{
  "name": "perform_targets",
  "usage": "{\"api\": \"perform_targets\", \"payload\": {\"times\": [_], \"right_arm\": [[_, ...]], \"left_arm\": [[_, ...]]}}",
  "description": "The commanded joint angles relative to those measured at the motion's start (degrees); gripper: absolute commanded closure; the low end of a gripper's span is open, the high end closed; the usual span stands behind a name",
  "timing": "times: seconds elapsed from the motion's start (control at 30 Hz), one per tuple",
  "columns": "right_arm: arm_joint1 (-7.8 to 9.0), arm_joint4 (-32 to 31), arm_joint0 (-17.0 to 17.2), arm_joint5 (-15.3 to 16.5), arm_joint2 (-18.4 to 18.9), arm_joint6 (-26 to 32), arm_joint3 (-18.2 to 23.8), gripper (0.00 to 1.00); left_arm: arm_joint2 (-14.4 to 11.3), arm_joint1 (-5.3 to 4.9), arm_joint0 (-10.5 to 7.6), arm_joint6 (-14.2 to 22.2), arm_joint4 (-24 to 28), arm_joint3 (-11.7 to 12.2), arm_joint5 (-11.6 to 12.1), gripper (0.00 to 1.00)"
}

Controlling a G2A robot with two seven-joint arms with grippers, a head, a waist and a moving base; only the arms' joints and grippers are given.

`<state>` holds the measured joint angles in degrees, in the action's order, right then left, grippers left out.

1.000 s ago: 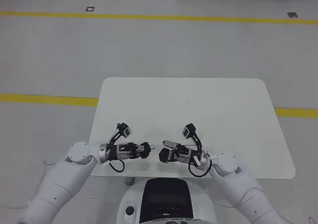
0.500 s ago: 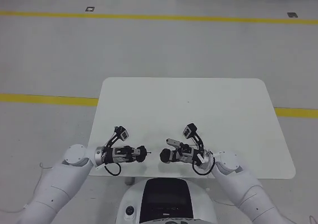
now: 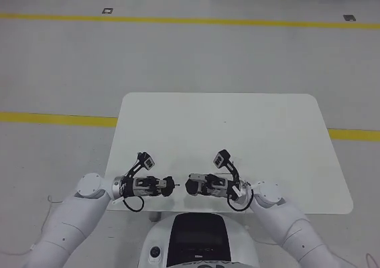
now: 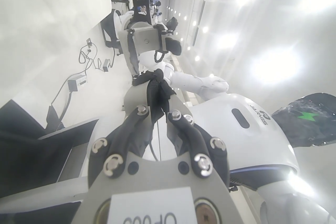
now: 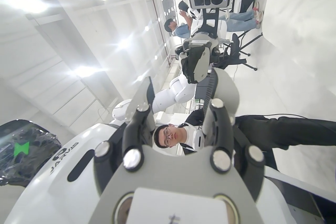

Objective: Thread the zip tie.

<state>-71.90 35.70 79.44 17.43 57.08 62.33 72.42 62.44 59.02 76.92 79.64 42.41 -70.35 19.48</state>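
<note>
Both grippers hang over the front edge of the white table [image 3: 243, 127], tips facing each other a short gap apart. My left gripper [image 3: 168, 185] [image 4: 157, 89] is shut on a black zip tie [image 4: 153, 76], which sticks out of its tips as a dark bunch towards the other arm. My right gripper [image 3: 190, 185] [image 5: 181, 96] stands open, its fingers wide apart, in line with the left gripper [image 5: 197, 64] beyond. A black ribbed strip [image 5: 210, 87] runs along one right finger; I cannot tell whether it belongs to the tie.
The table top stretches away bare beyond the grippers. Its front edge [image 3: 129, 209] lies just under the two wrists. Yellow floor lines [image 3: 42, 118] run past the table's sides.
My right gripper has shifted towards the left one and turned a little at the wrist. The left gripper drew back slightly and still holds the tie.
</note>
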Motion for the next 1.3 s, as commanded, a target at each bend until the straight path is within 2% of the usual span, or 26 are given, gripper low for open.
{"api": "perform_targets", "payload": {"times": [0.0, 0.33, 0.5, 0.57, 0.83, 1.27], "right_arm": [[-0.07, -0.02, -0.28, 0.18, -0.37, 0.4, -0.35, 0.76], [-0.49, -0.37, -1.76, 0.09, -2.27, 0.31, -1.56, 0.78], [-0.67, -0.57, -2.19, 0.22, -3.05, 0.01, -1.62, 0.84], [-0.7, -0.58, -2.28, 0.24, -3.28, 0.04, -1.6, 0.9], [-0.88, -0.65, -2.66, 0.4, -4.1, -0.26, -1.99, 0.85], [-1.0, -0.63, -3.07, 0.57, -4.89, -0.23, -2.04, 0.88]], "left_arm": [[0.0, 0.0, 0.0, 0.0, 0.0, 0.0, 0.0, 1.0], [0.0, 0.0, 0.0, 0.0, 0.0, 0.0, 0.0, 1.0], [0.0, 0.0, 0.0, 0.0, 0.0, 0.0, 0.0, 1.0], [0.0, 0.0, 0.0, 0.0, 0.0, 0.0, 0.0, 1.0], [0.0, 0.0, 0.0, 0.0, 0.0, 0.0, 0.0, 1.0], [0.0, 0.0, 0.0, 0.0, 0.0, 0.0, 0.0, 1.0]]}}
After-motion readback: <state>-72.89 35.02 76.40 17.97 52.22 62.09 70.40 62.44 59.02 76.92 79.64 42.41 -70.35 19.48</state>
